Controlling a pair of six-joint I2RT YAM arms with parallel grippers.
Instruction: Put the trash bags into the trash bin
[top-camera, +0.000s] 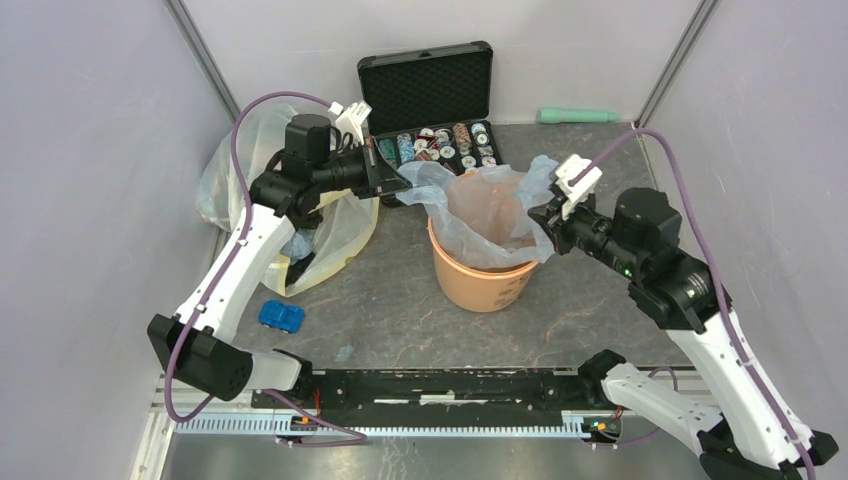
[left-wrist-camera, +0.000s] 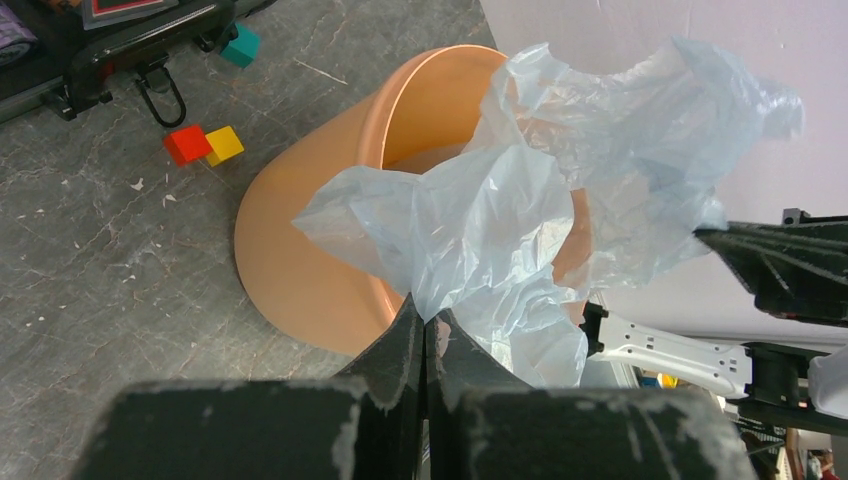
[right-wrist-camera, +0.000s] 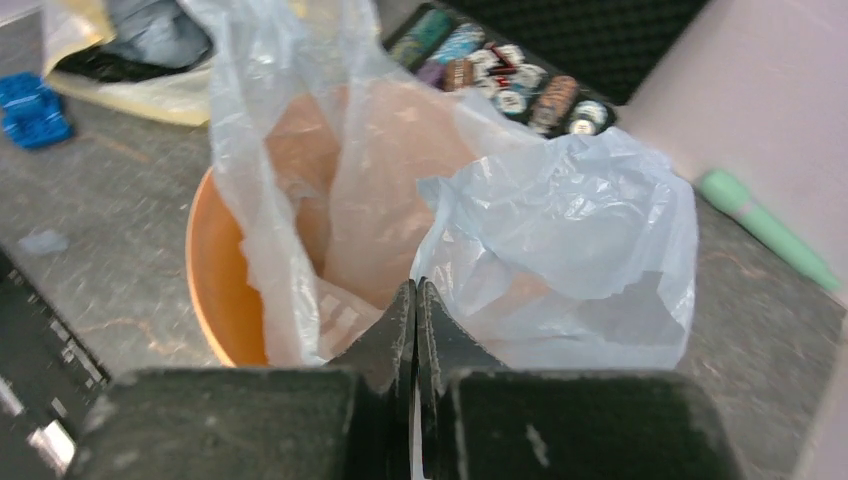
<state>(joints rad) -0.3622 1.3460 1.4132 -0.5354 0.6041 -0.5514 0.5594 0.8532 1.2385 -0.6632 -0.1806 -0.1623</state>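
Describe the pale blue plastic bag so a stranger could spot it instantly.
Find the round orange-tan plastic bucket mid-table. The thin, crinkly pale blue bag billows from its mouth, pinched by the left gripper and right gripper. Unlike the bigger yellowish bag nearby, it is bluish.

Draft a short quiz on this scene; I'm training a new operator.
1. True or false: the left gripper and right gripper are both shut on the pale blue bag.
2. The orange bucket stands: A upright; B tipped on its side; C upside down.
3. Fill in: the black case behind the bucket has its lid ____.
Key: 1 true; 2 A; 3 open.
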